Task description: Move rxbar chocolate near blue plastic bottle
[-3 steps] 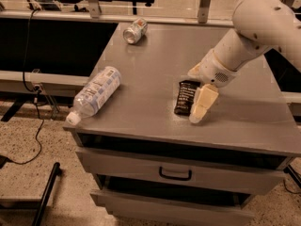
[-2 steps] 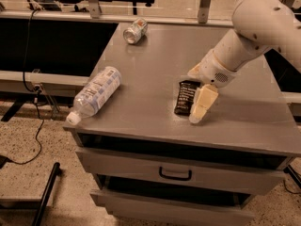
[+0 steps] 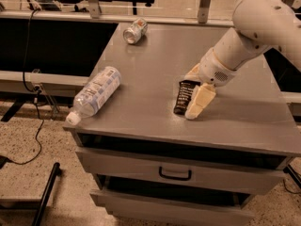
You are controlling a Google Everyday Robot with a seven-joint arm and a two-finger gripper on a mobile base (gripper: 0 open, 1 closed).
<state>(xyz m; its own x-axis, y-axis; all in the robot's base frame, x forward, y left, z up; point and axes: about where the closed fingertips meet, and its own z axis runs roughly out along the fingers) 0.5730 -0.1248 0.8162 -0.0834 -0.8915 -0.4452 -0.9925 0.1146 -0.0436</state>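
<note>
Far from can, jaws beside rxbar

Probably a lab; grey drawer cabinet, speckled floor (loose cables); claw at the cabinet top.

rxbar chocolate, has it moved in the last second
No. The rxbar chocolate lies just as far from the table's front edge as before, with the pincer down beside it.

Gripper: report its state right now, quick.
Gripper: about half open and closing; it sits low against the right edge of the rxbar chocolate, and a grip on the bar cannot be confirmed.
</note>
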